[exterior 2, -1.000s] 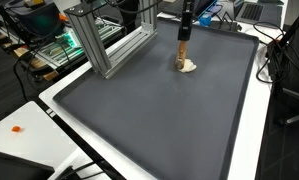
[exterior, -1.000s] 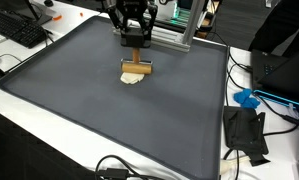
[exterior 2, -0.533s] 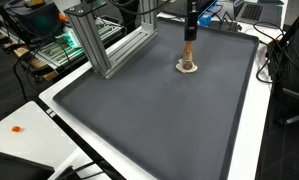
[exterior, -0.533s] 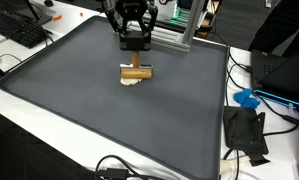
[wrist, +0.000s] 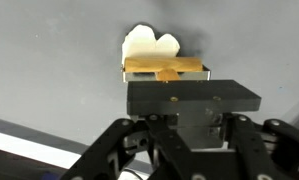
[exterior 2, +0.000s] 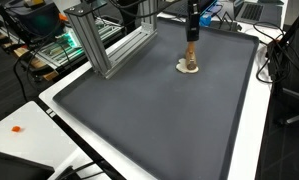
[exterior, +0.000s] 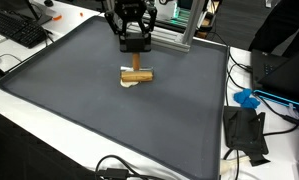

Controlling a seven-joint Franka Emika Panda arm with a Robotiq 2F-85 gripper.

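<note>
Wooden tool (exterior: 136, 72) over grey lab mat (exterior: 79, 100)

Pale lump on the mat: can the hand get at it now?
Probably not directly: the hand is shut on a wooden tool, whose crossbar hangs between it and the pale lump. Otherwise the way looks free.

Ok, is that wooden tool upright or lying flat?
Upright: the wooden tool runs straight down from the pincer, which is shut on its top end, with its crossbar over the pale lump.
</note>
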